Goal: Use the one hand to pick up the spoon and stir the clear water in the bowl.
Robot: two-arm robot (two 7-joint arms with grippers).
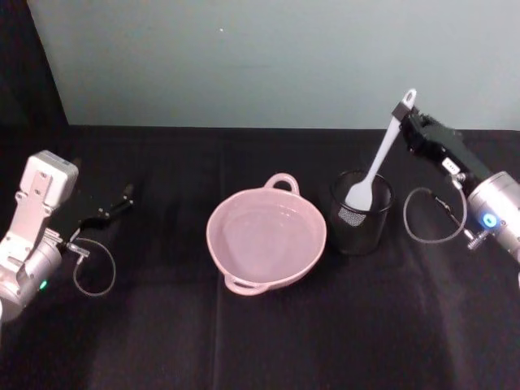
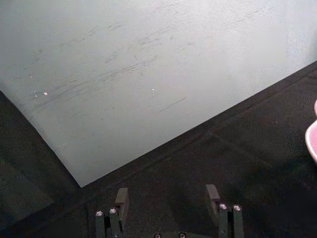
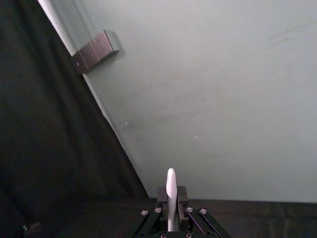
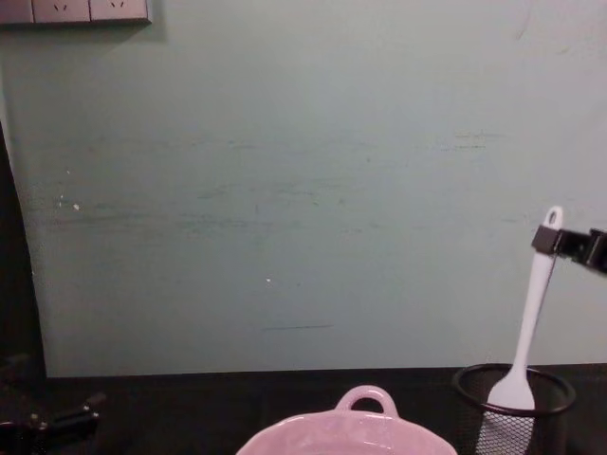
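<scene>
Our right hand (image 1: 404, 108) grips the spoon (image 1: 375, 166), its head inside the mesh cup (image 1: 361, 213); the bowl (image 1: 266, 236) holds water (image 1: 264, 231). Only our chest and right wrist views catch wall sockets (image 4: 74, 10).

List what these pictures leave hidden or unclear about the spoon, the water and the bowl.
- Water: clear against the pink bowl; its level cannot be read in the head view.
- Spoon: the lower edge of its head is hidden behind the mesh cup wall in the chest view.
- Bowl: the chest view's bottom edge cuts off all but its rim and handle.
- Right gripper: the chest view's right edge cuts it off.
</scene>
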